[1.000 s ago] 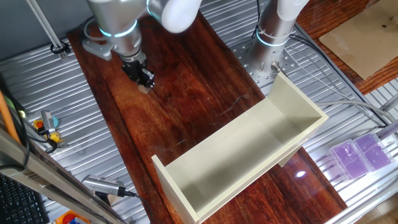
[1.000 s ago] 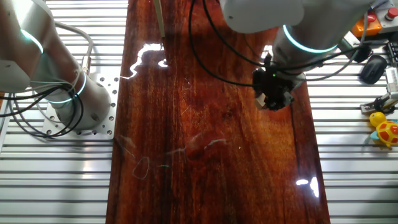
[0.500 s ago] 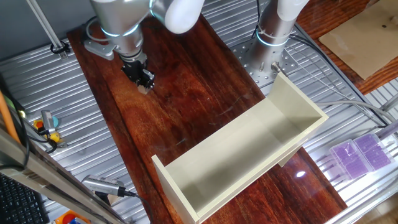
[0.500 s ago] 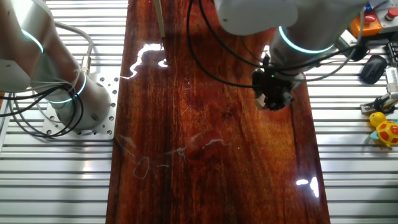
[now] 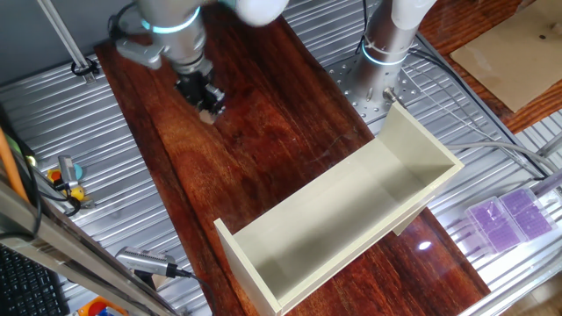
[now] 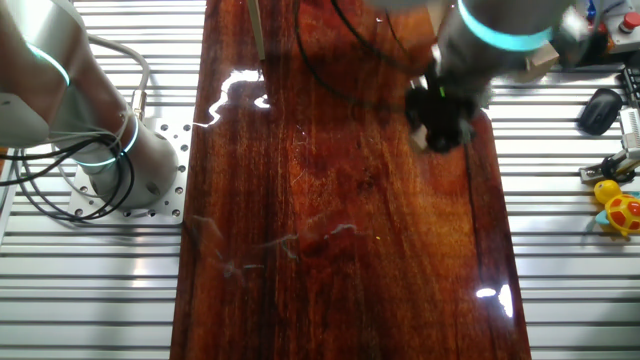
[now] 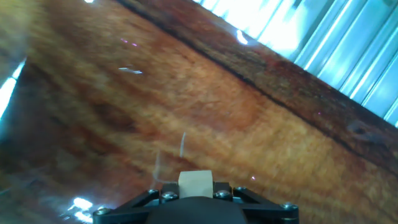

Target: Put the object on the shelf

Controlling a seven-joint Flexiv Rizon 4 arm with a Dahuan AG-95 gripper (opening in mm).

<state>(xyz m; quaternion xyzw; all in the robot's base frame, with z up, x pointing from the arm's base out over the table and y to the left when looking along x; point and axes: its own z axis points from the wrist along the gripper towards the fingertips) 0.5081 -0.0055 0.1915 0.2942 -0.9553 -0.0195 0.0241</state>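
Note:
The object, a tiny light-tan wooden cube [image 7: 195,184], sits clamped between my gripper's [image 7: 194,190] black fingers in the hand view. In one fixed view the gripper [image 5: 207,111] hangs over the far left of the dark wooden board with the cube [image 5: 207,114] at its tip, lifted off the wood. In the other fixed view the gripper [image 6: 440,135] is blurred near the board's right edge. The shelf [image 5: 351,206], a long cream-white open box with upright end panels, lies on the near right of the board, well apart from the gripper.
A second robot base [image 5: 386,44] stands behind the shelf; it also shows in the other fixed view [image 6: 110,160]. A flat tan board [image 5: 518,53] lies far right. A purple box [image 5: 509,219], small tools [image 5: 61,175] and yellow toys [image 6: 618,205] lie beside the board.
The gripper has risen from the board with the cube in it and shifted slightly; the arm is blurred with motion. The shelf has not moved.

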